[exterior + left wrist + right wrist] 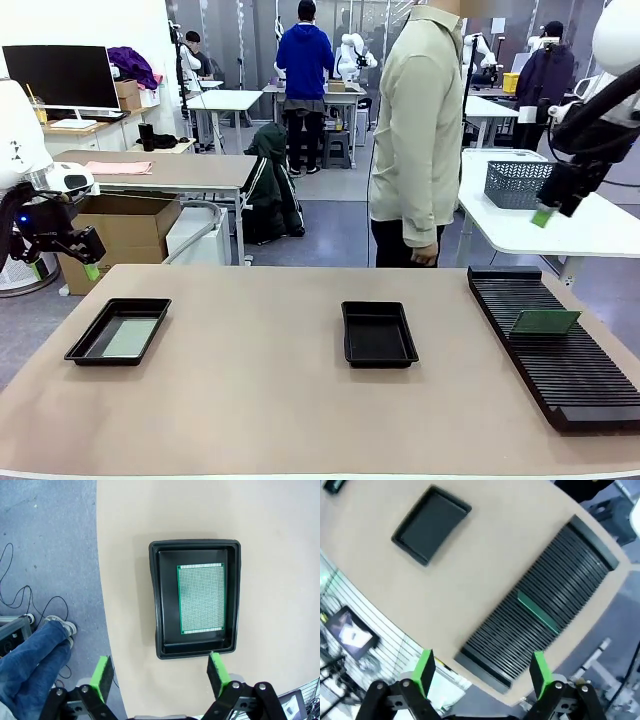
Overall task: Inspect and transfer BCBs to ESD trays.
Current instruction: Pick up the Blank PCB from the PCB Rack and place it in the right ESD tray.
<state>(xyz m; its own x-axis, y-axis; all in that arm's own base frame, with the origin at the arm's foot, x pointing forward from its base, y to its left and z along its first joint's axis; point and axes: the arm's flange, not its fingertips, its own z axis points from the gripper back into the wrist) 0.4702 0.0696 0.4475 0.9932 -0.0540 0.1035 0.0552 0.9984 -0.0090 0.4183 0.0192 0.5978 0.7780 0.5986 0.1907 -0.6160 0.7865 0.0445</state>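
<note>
A black ESD tray point(118, 331) at the table's left holds one flat green BCB point(201, 598); in the left wrist view this tray point(195, 550) lies straight below the camera. A second ESD tray point(378, 333) sits bare at mid-table, also seen in the right wrist view point(431, 523). Another BCB point(544, 321) stands on edge in the ribbed rack point(560, 345), seen from above as a green strip point(538, 611). My left gripper point(66, 262) hangs open off the table's left edge, fingers point(102, 676) apart with nothing between. My right gripper point(554, 210) is open, high above the rack, fingers point(423, 666) apart.
A person in a pale shirt point(417, 130) stands at the far side of the table. The long black slotted rack point(540, 605) runs along the right edge. A person's jeans leg and shoe point(35, 650) show on the floor left of the table.
</note>
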